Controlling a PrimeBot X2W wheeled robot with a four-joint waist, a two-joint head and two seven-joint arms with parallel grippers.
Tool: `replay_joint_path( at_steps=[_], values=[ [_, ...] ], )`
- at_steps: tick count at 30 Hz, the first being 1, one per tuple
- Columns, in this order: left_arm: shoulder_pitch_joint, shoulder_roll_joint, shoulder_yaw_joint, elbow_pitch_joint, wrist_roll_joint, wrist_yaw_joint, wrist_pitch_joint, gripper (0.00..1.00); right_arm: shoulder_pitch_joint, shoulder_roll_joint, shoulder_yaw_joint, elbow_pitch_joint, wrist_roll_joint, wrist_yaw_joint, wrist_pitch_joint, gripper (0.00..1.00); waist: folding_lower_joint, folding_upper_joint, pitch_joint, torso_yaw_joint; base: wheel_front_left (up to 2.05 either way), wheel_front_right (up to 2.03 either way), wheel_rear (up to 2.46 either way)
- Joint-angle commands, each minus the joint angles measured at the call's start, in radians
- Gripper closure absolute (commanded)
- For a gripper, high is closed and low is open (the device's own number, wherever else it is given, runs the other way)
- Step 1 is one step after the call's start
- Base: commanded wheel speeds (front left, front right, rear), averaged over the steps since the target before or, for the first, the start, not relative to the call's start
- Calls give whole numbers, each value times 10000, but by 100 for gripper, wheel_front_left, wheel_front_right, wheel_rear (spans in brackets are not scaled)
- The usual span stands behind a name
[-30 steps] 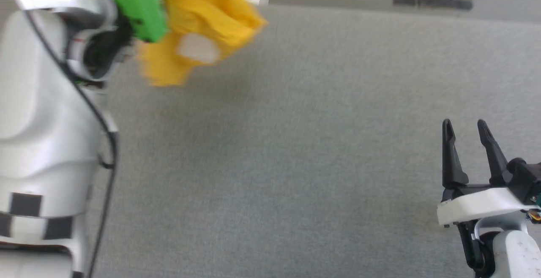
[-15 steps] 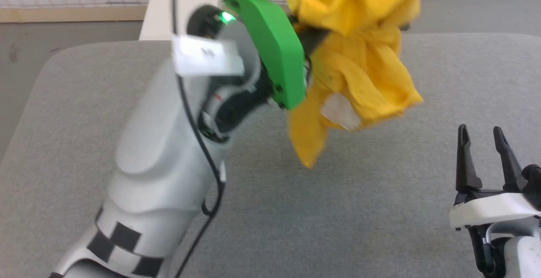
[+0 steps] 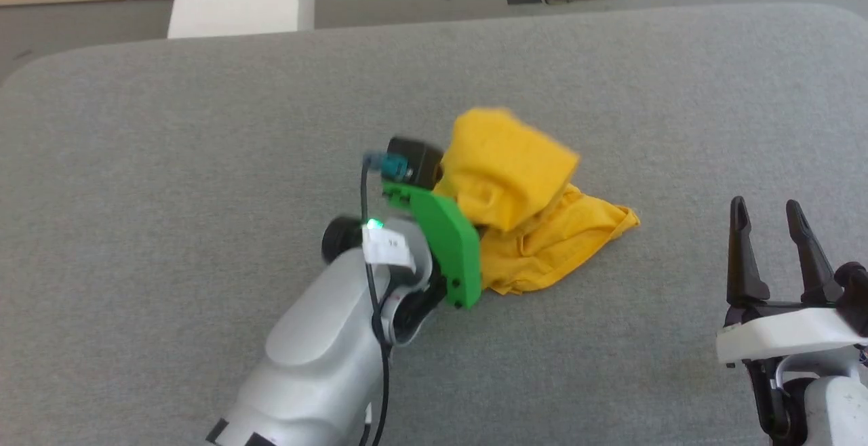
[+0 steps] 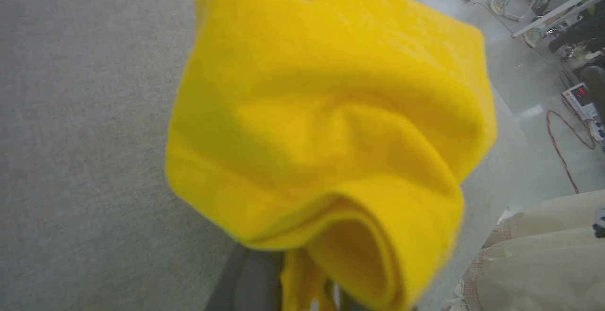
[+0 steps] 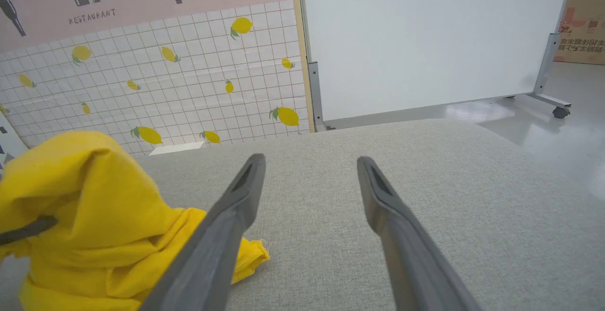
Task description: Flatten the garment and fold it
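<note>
While the left hand (image 4: 289, 290) grasps a bunched fold of the garment (image 3: 542, 232), its fingers are largely buried in the cloth, with one dark finger (image 5: 29, 228) protruding from the yellow heap. The gripped fold stands raised. The remainder lies crumpled on the grey bench (image 3: 203, 161), near its middle. The right hand (image 3: 766, 207) is released and empty, near the bench's right side and well apart from the heap.

Assessment: flattening has barely begun, and no edge, sleeve or hem lies straight.

Recommendation: keep the left grip firm and bring the right hand to a free hem or corner. Draw the two points apart low over the bench so the layers slide open rather than twist. Thin cloth may drag and re-bunch.
</note>
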Motion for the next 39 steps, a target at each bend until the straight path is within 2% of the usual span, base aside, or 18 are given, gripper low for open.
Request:
replay_joint_path(
  at_steps=[1, 5, 6, 7, 8, 9, 17, 20, 23, 24, 31, 35, 39],
  values=[
    [35, -45, -38, 257, -197, 143, -179, 100, -187, 3, 23, 30, 69, -15, -86, 0, 1, -1, 286, -199, 0, 0, 0],
    [-171, -48, -13, 1082, -407, 455, -683, 100, -299, 3, 2, 127, 106, -15, -150, 0, 1, -1, 565, -243, 0, 0, 0],
    [-243, -48, -22, 1205, -452, 468, -789, 87, -312, 3, -23, 149, 106, -15, -163, 0, 1, -1, 612, -224, 0, 0, 0],
    [-347, -48, -58, 1331, -488, 459, -908, 54, -324, 3, -52, 173, 105, -15, -183, 0, 1, -1, 661, -191, 0, 0, 0],
    [-425, -49, -83, 1404, -539, 439, -1010, 15, -329, 3, -80, 192, 104, -15, -198, 0, 1, -1, 681, -152, 0, 0, 0],
    [-514, -49, -109, 1472, -624, 403, -1137, 0, -333, 3, -111, 219, 96, -15, -212, 0, 1, -1, 687, -100, 0, 0, 0],
    [-879, -49, -302, 1490, -730, 143, -2279, 0, -320, 3, -256, 263, -27, -15, -205, 0, 1, -1, 186, 512, 0, 0, 0],
    [-697, 43, -225, 1138, -678, 122, -2759, 0, -207, 3, -344, 229, -52, -15, -159, 0, 1, -1, -71, 787, 0, 0, 0],
    [-211, 365, -38, 409, -647, 278, -3255, 0, -79, 3, -370, 184, -55, -15, -97, 0, 1, -1, -265, 981, 0, 0, 0],
    [439, 829, 232, -530, -540, 648, -3792, 0, 41, 3, -395, 81, -53, -15, -44, 0, 1, -1, -357, 1114, 0, 0, 0],
    [2472, 2043, 791, -2946, 437, 1995, -5460, 0, 266, 3, -434, -267, -63, -15, 73, 0, 1, -1, -333, 1246, 0, 0, 0],
    [3719, 2385, 1205, -4024, 1169, 2505, -5851, 0, 466, 3, -483, -409, -73, -15, 96, 0, 1, -1, -298, 1255, 0, 0, 0],
    [5069, 2261, 2109, -5201, 2263, 2796, -5894, 0, 656, 3, -470, -429, -8, -15, 99, 0, 1, -1, -324, 1181, 0, 0, 0]
  ],
)
